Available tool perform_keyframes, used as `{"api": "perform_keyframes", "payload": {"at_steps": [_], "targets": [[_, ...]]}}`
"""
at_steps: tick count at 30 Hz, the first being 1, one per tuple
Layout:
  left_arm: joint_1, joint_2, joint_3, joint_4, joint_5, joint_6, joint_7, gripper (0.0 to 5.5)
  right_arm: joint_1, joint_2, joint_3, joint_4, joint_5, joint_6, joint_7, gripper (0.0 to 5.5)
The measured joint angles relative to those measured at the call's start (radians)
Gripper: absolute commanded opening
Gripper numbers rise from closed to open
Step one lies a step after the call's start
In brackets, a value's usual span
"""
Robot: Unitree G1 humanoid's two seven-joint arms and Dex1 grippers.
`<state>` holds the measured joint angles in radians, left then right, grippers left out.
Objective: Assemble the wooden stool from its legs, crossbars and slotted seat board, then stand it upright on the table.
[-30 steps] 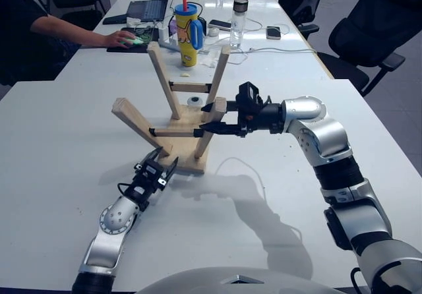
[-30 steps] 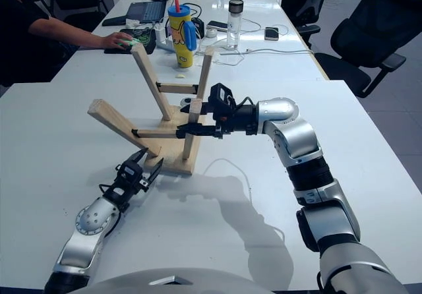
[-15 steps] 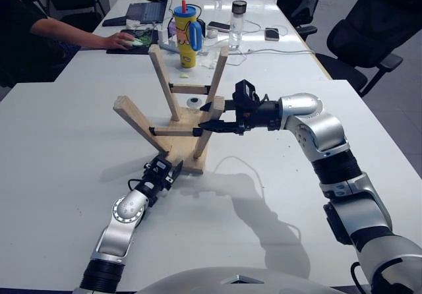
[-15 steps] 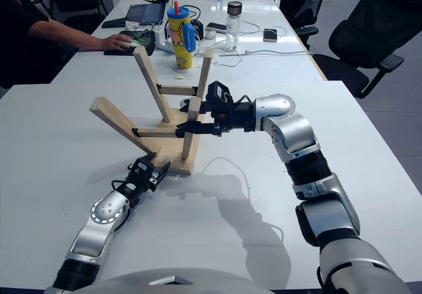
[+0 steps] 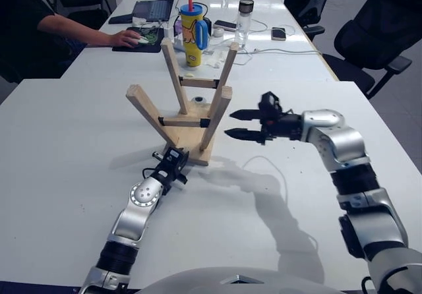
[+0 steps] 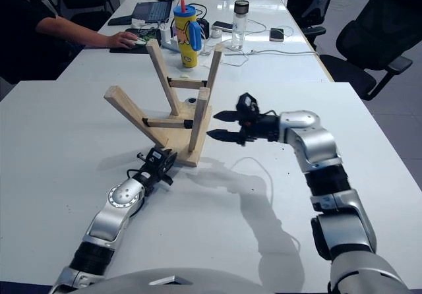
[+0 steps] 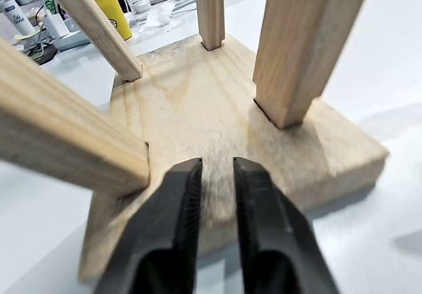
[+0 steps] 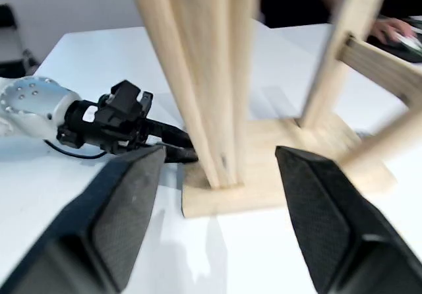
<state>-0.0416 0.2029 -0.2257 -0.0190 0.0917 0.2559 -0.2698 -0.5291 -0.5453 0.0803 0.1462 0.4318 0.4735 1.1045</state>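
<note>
Left gripper (image 7: 217, 165) of mine lies low on the white surface (image 5: 66, 149), its fingers drawn almost together with only a slit between them. It grips nothing, and its tips sit at the near edge of the seat board (image 7: 198, 103). My right gripper (image 5: 229, 124) hovers spread wide and empty, just beside one leg (image 5: 217, 117). The pale wooden stool (image 5: 148, 113) sits upside down, with the board flat on the surface, four legs splayed upward and crossbars (image 5: 198, 82) joining them. Beyond, a yellow cup (image 5: 190, 40) holds a red straw, and a capped clear bottle (image 5: 244, 22) stands near it.
</note>
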Motion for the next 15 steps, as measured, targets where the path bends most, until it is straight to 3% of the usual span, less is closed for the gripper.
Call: {"api": "perform_keyframes", "payload": {"at_steps": [3,6,10,15], "targets": [[-0.029,-0.013,-0.002,0.019,0.000,0.020,0.014,0.00,0.029,0.045,-0.140,-0.080,0.143,0.083,-0.115,2.18],[-0.045,-0.015,-0.001,0.038,0.004,0.028,0.023,0.00,-0.084,0.174,-0.296,-0.214,0.389,0.151,-0.318,1.71],[-0.062,-0.015,-0.009,0.052,0.006,0.028,0.020,0.00,-0.263,0.288,-0.324,-0.326,0.511,0.160,-0.500,1.13],[-0.076,-0.013,-0.010,0.070,0.006,0.025,0.015,0.00,-0.359,0.354,-0.307,-0.362,0.513,0.116,-0.636,0.26]]}}
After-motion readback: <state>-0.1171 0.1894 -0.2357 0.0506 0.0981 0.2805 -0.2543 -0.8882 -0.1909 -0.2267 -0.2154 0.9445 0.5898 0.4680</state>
